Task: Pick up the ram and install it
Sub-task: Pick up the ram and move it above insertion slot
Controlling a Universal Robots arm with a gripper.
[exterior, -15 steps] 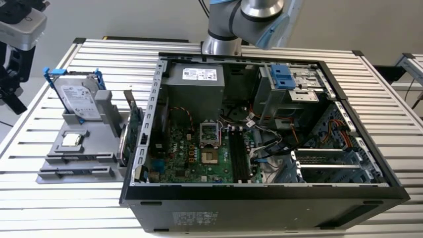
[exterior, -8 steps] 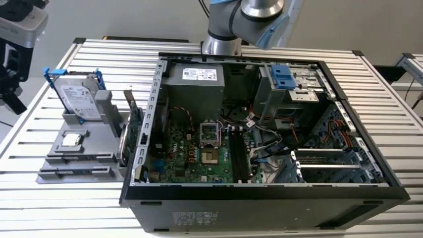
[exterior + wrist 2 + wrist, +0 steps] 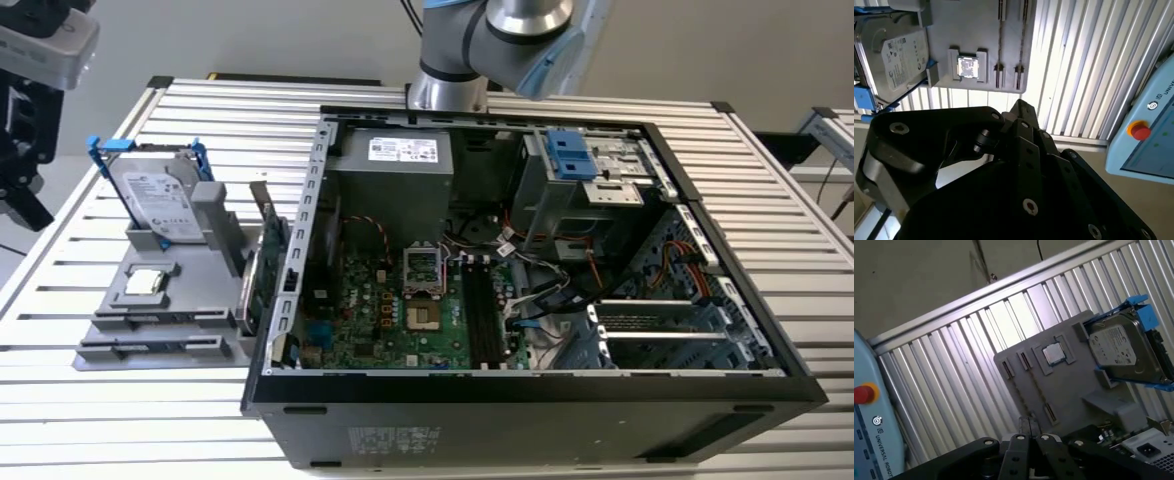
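**Operator:** Where's the ram?

**Spotter:** Your ram [image 3: 1037, 387] lies edge-on in the grey tray [image 3: 1071, 385], in the rail next to the processor chip [image 3: 1056, 354]. In the first wrist view it is just a thin dotted line. A second rail runs alongside, and I can't tell whether that one holds a stick too.

**Operator:** And my gripper?

**Spotter:** Your gripper [image 3: 1026, 424] hangs high off to one side of the tray, well apart from it, with its tips pressed together on nothing. I'd judge you're at the very start of the pick-up, with nothing grasped. The long black slots [image 3: 478, 315] on the board look bare; they sit inside the computer case [image 3: 534, 415], just beside the tray. A grab on so thin a stick would call for parted tips squared across its narrow edge, coming straight down over the rail.

**Operator:** Give me the count.

**Spotter:** On the tray you have one ram I'm sure of, two rails, one chip and one hard drive [image 3: 1121, 347] in blue brackets. One green card [image 3: 274, 245] stands at the tray's edge nearest the case. Beside the tray there's one case. You have one arm [image 3: 514, 30] and one gripper.
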